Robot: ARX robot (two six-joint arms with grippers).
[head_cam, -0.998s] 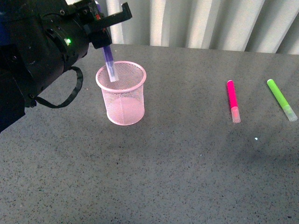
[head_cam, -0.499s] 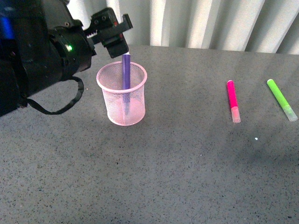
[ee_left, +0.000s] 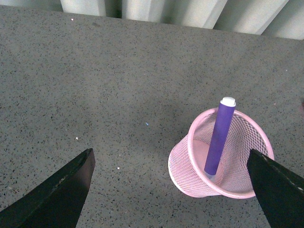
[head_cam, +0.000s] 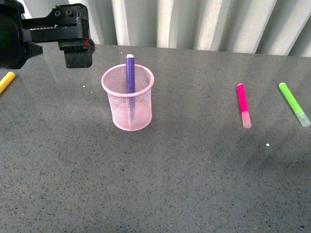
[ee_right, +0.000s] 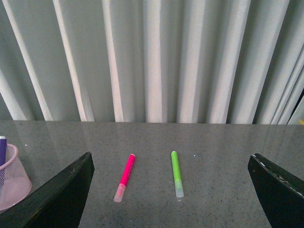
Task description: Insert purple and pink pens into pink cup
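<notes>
Grey speckled table (head_cam: pixel 184 184), pale pleated curtain (ee_right: pixel 156 57) hanging right behind it, and here's how things stand. The pink cup (head_cam: pixel 138 115) is upright on the left half of the table, and the purple pen (head_cam: pixel 130 73) is already in it. It stands nearly straight, clear cap down at the bottom of the mesh and white butt end poking up past the rim on the far side.

The left gripper (head_cam: pixel 80 41) hangs up at the back left, off to the left of the cup and clear of it, touching neither cup nor pen. Its jaws are spread wide and there's nothing in them. From its own wrist camera the two black fingers (ee_left: pixel 61 190) sit far apart, and the cup shows below, close to one of them.

The pink pen (head_cam: pixel 242 103) is not in the cup. It lies flat on the table well off to the right, out in the open, clear cap pointing toward the robot. Just beyond it, further right and roughly parallel, is the lime-green marker (head_cam: pixel 292 101), cap also toward the near side; the two are near each other but apart. A yellow marker (head_cam: pixel 6 82) peeks in at the far left edge.

The right gripper (ee_right: pixel 171 159) is also wide open and empty. In its wrist view both the pink pen and the green marker lie out ahead between its fingers, with bare table between them and the gripper. The cup just shows at the edge of that view.
</notes>
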